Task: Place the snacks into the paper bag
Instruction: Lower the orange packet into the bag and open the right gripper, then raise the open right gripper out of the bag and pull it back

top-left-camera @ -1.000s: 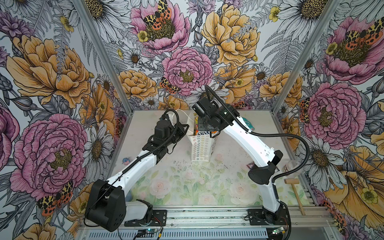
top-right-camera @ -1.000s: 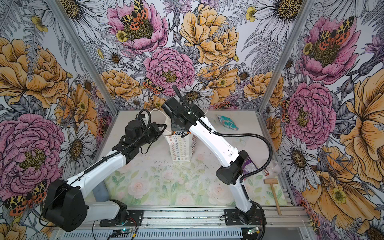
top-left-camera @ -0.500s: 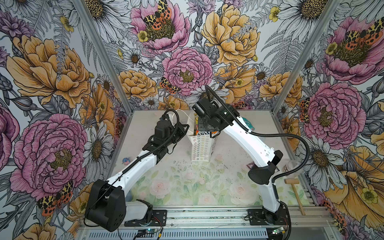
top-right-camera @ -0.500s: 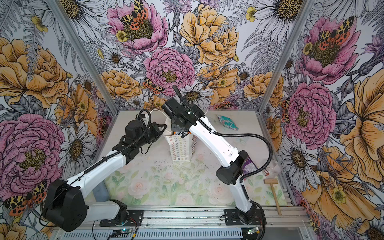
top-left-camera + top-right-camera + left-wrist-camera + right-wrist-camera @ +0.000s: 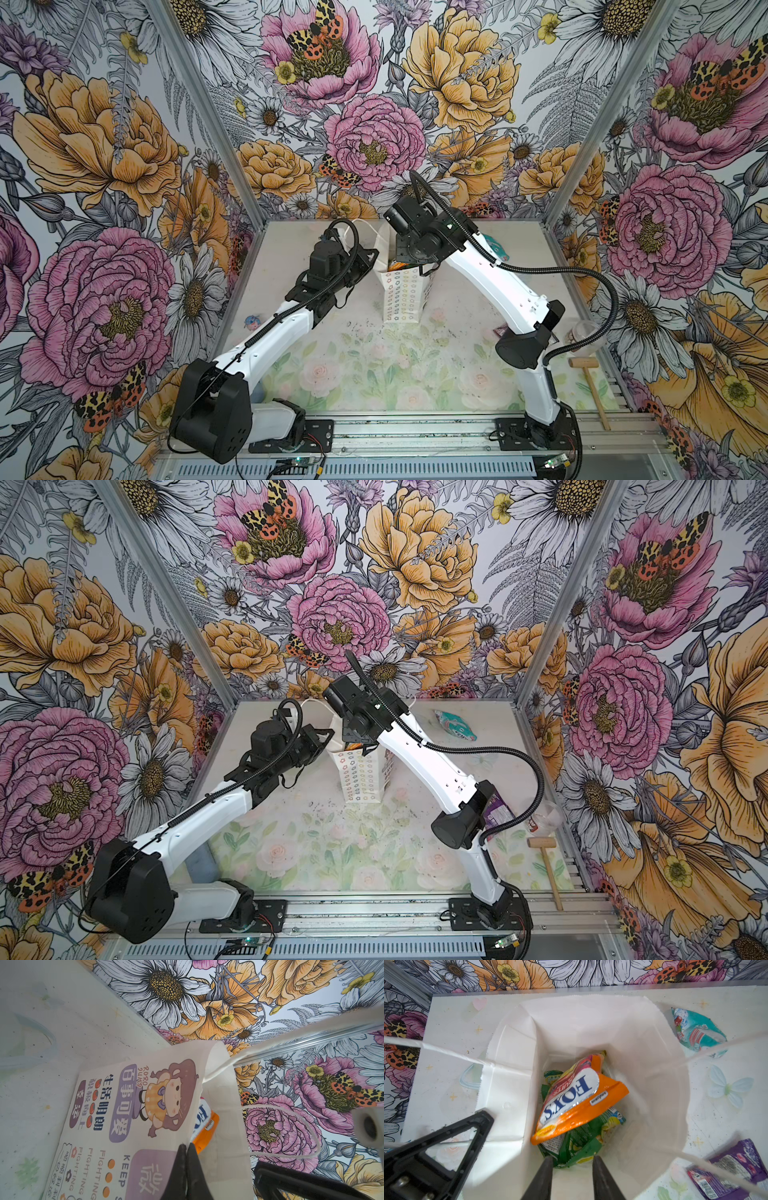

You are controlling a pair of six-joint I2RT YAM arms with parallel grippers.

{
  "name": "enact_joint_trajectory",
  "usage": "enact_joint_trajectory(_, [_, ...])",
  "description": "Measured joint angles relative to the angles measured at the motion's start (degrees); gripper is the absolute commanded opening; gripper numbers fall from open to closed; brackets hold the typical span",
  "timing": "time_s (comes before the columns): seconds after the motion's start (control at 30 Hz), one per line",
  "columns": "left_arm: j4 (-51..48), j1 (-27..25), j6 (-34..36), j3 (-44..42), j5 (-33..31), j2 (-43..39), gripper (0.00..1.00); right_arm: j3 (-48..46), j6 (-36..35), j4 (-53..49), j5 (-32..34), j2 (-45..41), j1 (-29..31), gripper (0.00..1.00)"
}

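Observation:
The white paper bag point(image 5: 401, 295) point(image 5: 361, 777) stands upright at mid-table, flower outlines facing front. My left gripper point(image 5: 187, 1146) point(image 5: 374, 253) is shut on the rim of the bag's printed side point(image 5: 135, 1105). Over the bag's mouth point(image 5: 643, 1084) my right gripper point(image 5: 572, 1159) stands open, with nothing between its fingers. Inside the bag an orange FOX'S packet point(image 5: 581, 1101) point(image 5: 207, 1126) lies loose on green packets point(image 5: 579, 1140). A teal packet point(image 5: 695, 1030) point(image 5: 455, 725) lies on the table behind the bag. To the right, by the right arm, lies a purple packet point(image 5: 726, 1169) point(image 5: 496, 812).
A clear plastic cup point(image 5: 586, 332) point(image 5: 548, 812) and a small wooden mallet point(image 5: 590, 382) point(image 5: 544, 858) sit at the table's right edge. A small blue item point(image 5: 251, 321) lies by the left wall. The bag's cord handles point(image 5: 291, 1109) loop up beside both wrists.
My right gripper's jaws have parted and the orange packet now lies loose in the bag. Both arms have stayed nearly in place; the left grip on the rim is unchanged.

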Motion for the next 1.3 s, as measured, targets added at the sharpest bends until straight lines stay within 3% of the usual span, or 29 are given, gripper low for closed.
enact_joint_trajectory(0.2, [0.0, 0.0, 0.0, 0.0, 0.0, 0.0, 0.00, 0.2, -0.3, 0.0, 0.0, 0.0, 0.0, 0.36])
enact_joint_trajectory(0.5, [0.0, 0.0, 0.0, 0.0, 0.0, 0.0, 0.00, 0.2, -5.6, 2.0, -3.8, -1.3, -0.2, 0.54])
enact_joint_trajectory(0.67, [0.0, 0.0, 0.0, 0.0, 0.0, 0.0, 0.00, 0.2, -9.8, 2.6, -6.5, -3.7, -0.2, 0.59])
enact_joint_trajectory(0.97, [0.0, 0.0, 0.0, 0.0, 0.0, 0.0, 0.00, -2.3, -16.7, 2.6, -8.9, -11.8, -0.3, 0.65])
enact_joint_trajectory(1.3, [0.0, 0.2, 0.0, 0.0, 0.0, 0.0, 0.00, -15.1, -17.9, 1.2, -5.0, -24.9, -0.5, 0.75])
